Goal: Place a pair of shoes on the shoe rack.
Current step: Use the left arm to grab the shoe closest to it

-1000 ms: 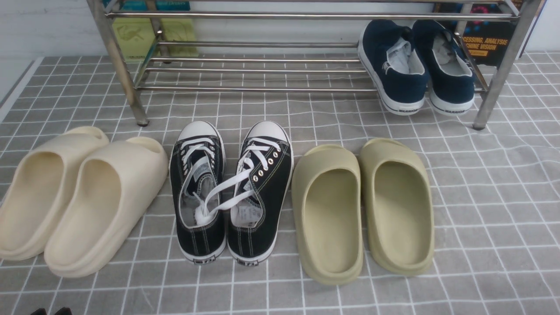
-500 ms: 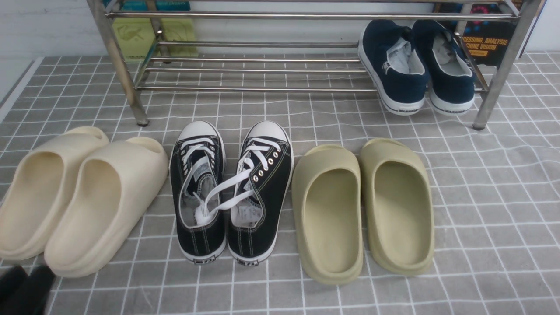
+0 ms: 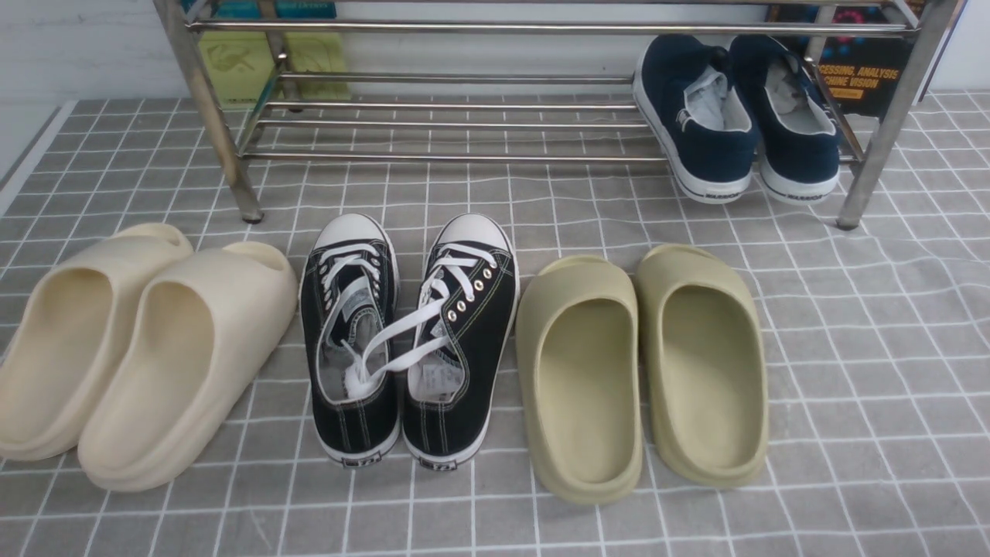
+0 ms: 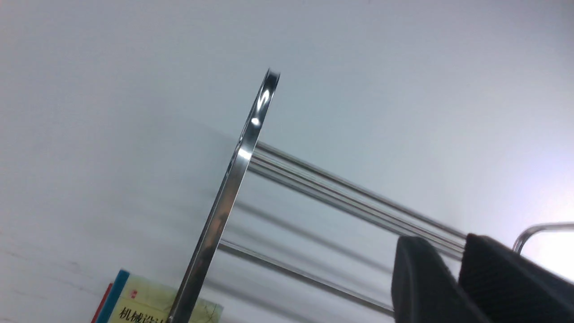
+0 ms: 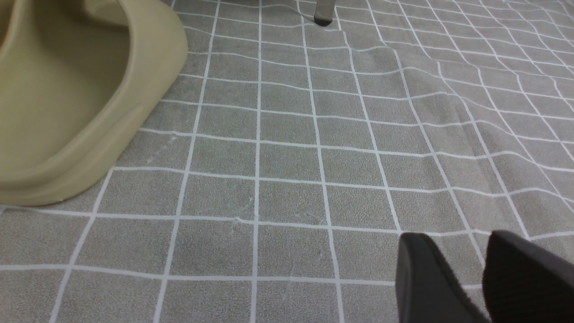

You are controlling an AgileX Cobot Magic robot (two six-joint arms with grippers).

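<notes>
Front view shows the pair of shoes [image 3: 406, 340] sitting on the grey checked cloth [image 3: 851, 348] of the table. They are side by side with their white toes pointing at the shoe rack [image 3: 464, 124], and they are not on it. They lie between the cream slides [image 3: 139, 348] on the left and the olive slides [image 3: 642, 371] on the right. Two navy blue shoes [image 3: 735, 116] rest on the low shelf at the right end of the rack.

No shoe has moved since the earlier pictures. One thing is different: half a second ago a dark blurry shape sat in the bottom left corner, and now that corner shows only cloth.

Left wrist view looks up at a shiny leg and the bars of the rack against a white wall. The left pincer [image 4: 459, 244] has its two black fingers very close together with nothing between them. I cannot tell if it is fully clenched.

Right wrist view shows the right pincer [image 5: 466, 251] above bare cloth, near one olive slide. Its fingers stand a little apart and hold nothing.
</notes>
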